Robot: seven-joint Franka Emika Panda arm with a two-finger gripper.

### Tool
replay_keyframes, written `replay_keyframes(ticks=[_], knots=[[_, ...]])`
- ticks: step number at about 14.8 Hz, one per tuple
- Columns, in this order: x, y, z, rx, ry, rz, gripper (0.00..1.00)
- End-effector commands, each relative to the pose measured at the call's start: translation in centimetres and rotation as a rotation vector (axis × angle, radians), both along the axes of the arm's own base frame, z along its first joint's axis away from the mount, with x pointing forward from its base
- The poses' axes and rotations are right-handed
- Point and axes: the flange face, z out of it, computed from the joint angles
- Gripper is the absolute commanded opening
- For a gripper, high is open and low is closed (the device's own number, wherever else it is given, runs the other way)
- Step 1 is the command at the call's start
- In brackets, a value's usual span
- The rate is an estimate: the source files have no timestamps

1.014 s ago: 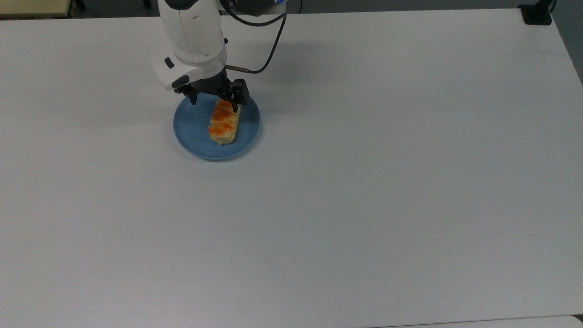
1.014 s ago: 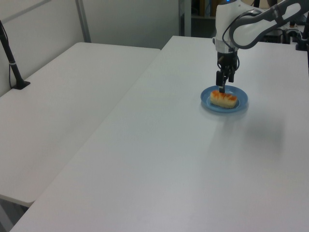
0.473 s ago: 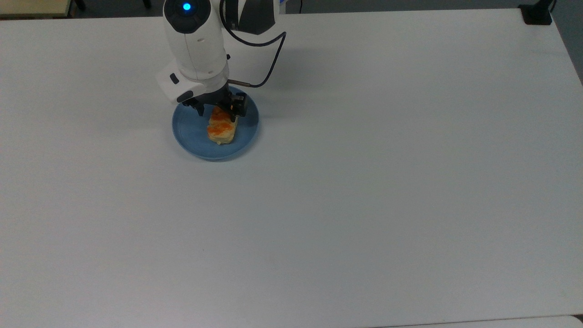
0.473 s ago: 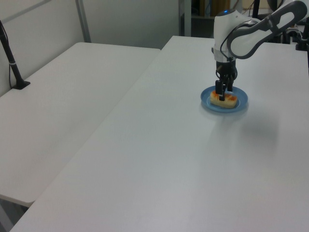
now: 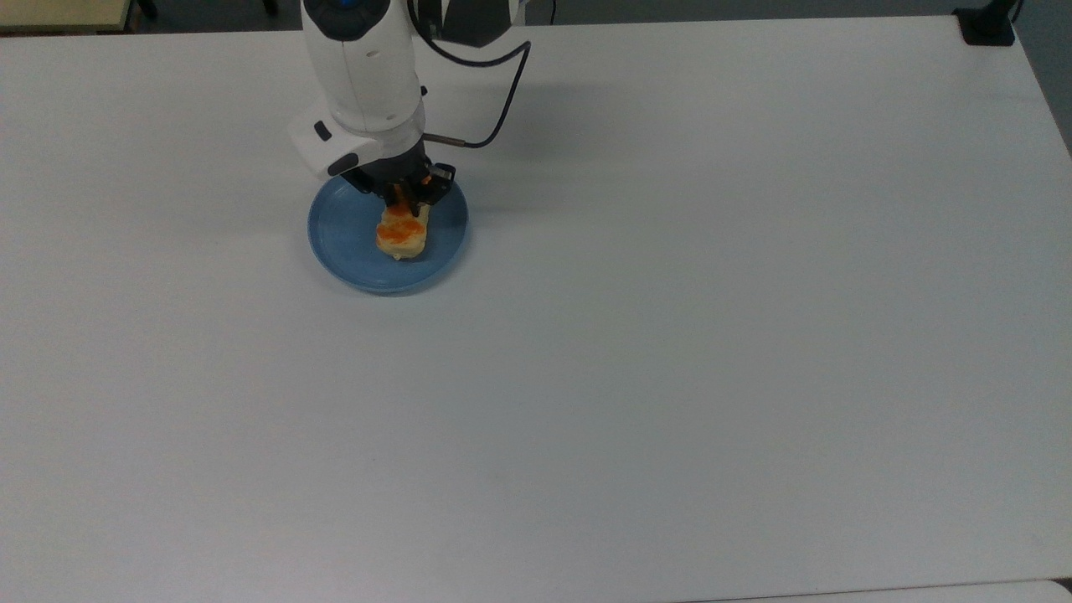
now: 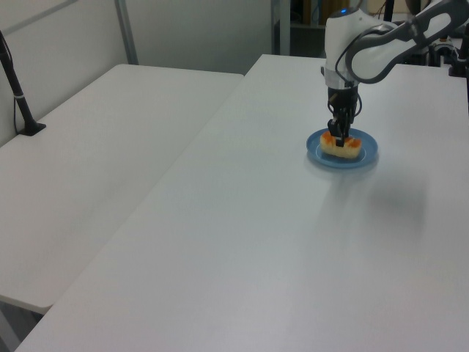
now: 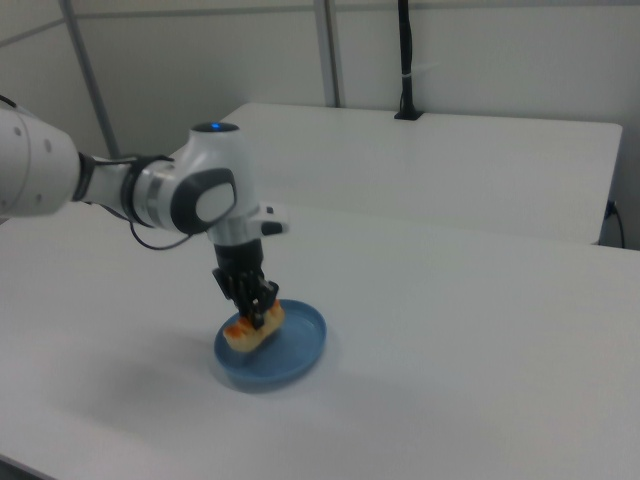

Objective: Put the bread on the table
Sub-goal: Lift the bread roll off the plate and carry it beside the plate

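- The gripper stands upright over the far part of the blue plate, its black fingers drawn in on either side of the bread, clamping it around its middle.
- The bread sits over the plate; in the right view its gripped part looks slightly raised, though whether the rest touches the plate is unclear.
- The gripper hides the loaf's far end in the top view.
- The loaf is oblong, pale beige, round-cornered, with orange patches on top.
- The plate is round, shallow and smooth, resting on the plain matte white table.
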Motion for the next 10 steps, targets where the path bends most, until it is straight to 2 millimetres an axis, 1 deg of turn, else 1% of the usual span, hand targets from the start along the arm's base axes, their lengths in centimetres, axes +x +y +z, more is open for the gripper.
replay_keyframes(ticks=[1, 2, 3, 6, 7, 8, 9, 10], knots=[[-0.3, 6.5, 6.6, 0.015, -0.022, 0.051, 0.28], [0.2, 9.3, 7.9, 0.018, -0.043, 0.037, 0.27], [0.5, 12.5, 8.6, 0.022, -0.060, 0.058, 0.27], [0.9, 18.9, 8.4, 0.032, -0.075, 0.074, 0.28], [1.2, 20.7, 8.0, 0.034, -0.075, 0.067, 0.28], [1.4, 22.4, 7.0, 0.035, -0.065, 0.074, 0.28], [1.6, 24.6, 5.1, 0.035, -0.039, 0.106, 0.30], [1.9, 25.5, 3.4, 0.034, -0.024, 0.124, 0.30]])
